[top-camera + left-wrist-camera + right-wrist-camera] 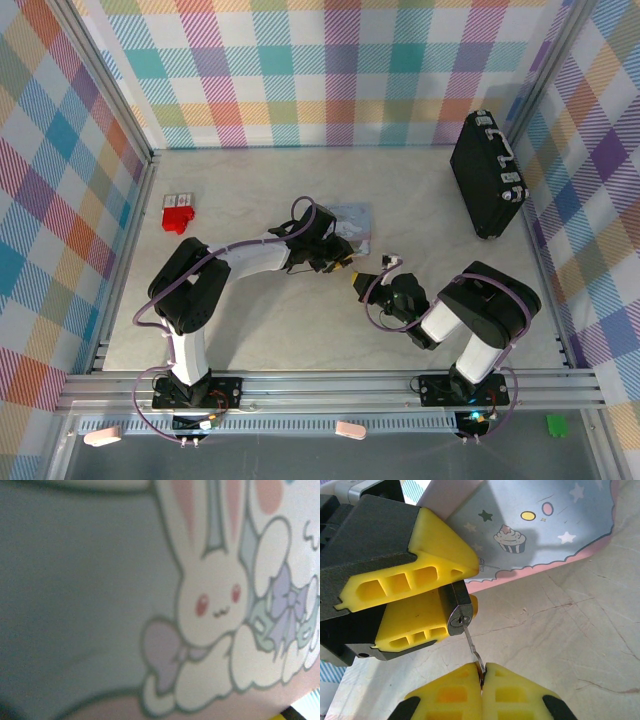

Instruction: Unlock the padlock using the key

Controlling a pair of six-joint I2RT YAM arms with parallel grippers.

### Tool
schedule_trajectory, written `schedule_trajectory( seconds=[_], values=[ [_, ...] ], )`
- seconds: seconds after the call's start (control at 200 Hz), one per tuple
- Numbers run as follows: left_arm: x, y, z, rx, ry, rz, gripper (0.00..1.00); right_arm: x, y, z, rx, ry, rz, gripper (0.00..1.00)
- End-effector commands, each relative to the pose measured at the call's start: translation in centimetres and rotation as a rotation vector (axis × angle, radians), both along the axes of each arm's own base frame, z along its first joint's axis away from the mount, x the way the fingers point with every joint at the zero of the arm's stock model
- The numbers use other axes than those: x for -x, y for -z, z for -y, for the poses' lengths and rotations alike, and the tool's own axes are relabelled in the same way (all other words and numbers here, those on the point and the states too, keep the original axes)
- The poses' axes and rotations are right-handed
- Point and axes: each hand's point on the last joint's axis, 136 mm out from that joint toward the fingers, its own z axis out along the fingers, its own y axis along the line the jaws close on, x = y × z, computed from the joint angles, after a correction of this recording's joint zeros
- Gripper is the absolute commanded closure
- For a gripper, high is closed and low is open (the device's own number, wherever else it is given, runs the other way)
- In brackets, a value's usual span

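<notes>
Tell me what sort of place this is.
Probably a robot test cell, not a home: plaid-printed walls box in a pale table, an aluminium frame edges it, and a left arm and right arm are bolted to that frame.

No lettering, number or brand can be read anywhere. The tin (75, 580) carries drawings rather than words: a white rabbit (210, 605) with pink eyes and a lilac bow in the left wrist view, and a cupcake (510, 539) among stars in the right wrist view. Toward 10 o'clock on the table (300, 330) in the top view, the red block (178, 218) has 2 pale labels (180, 200) at its far edge, too small to read.
</notes>
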Motion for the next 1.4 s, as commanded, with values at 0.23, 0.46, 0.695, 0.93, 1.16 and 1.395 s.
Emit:
schedule_trajectory(
  seconds=[0.23, 0.46, 0.695, 0.93, 1.16, 1.395],
  values=[
    [1.1, -2.2, 1.2, 0.060, 0.043, 0.003, 0.88, -1.2, -2.8, -1.0, -0.104, -0.010, 0.056, 1.00],
    [1.4, -2.4, 1.4, 0.062, 0.052, 0.001, 0.89, -1.4, -3.0, -1.4, -0.122, -0.048, 0.072, 1.00],
    [1.7, -2.7, 1.6, 0.070, 0.064, 0.000, 0.90, -2.0, -3.5, -1.0, -0.090, -0.056, 0.112, 1.00],
    [2.0, -4.1, 2.5, 0.100, 0.089, 0.015, 0.89, -2.8, -4.8, -1.0, -0.141, -0.094, 0.131, 1.00],
    [2.1, -4.5, 2.8, 0.113, 0.102, 0.013, 0.90, -2.8, -6.4, -1.7, -0.140, -0.142, 0.184, 1.00],
    [2.3, -4.6, 2.8, 0.112, 0.106, 0.012, 0.90, -3.0, -7.3, -1.8, -0.107, -0.156, 0.244, 1.00]
  ],
)
